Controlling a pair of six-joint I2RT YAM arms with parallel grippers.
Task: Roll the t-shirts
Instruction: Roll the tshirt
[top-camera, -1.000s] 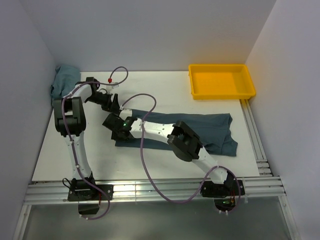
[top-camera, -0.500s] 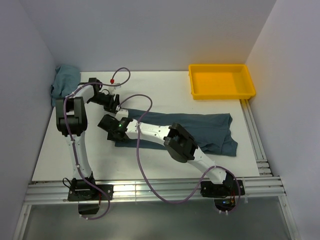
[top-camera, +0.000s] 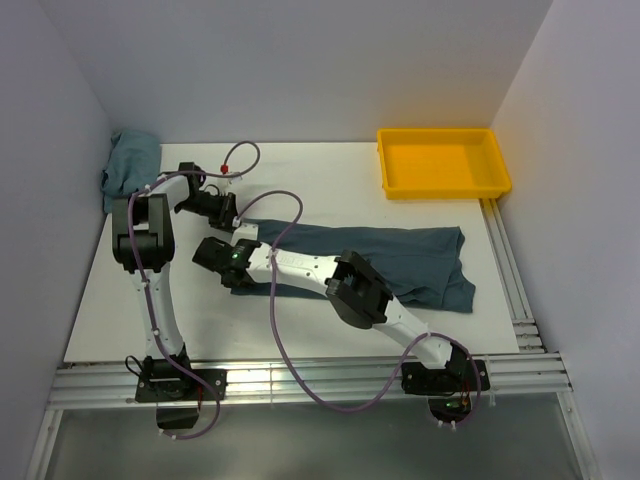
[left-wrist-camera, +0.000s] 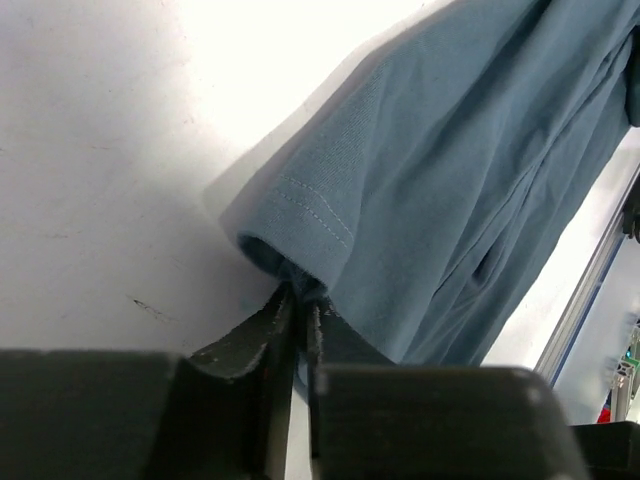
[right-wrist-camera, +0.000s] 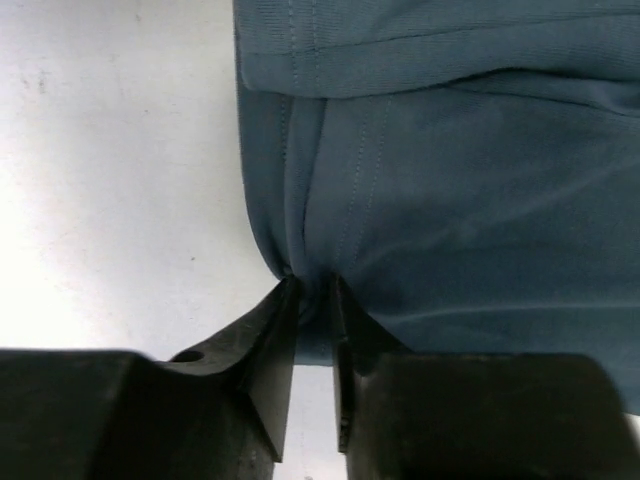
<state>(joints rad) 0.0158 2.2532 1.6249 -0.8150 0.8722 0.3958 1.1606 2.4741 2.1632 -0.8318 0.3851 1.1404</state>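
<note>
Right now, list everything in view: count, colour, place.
t-shirt: 1, slate-blue, spread flat across mid-table
cloth: 1, blue-green, crumpled in the far left corner
tray: 1, yellow, far right corner
table: 1, white, under everything
rails: silver, along the near and right edges
cables: 2, purple, looping along the arms
left arm: 1, white and black, base near left
right arm: 1, white and black, base near right, reaching left over the t-shirt
left gripper: 1, black, shut on the t-shirt's far left corner
right gripper: 1, black, shut on the t-shirt's near left edge
</note>
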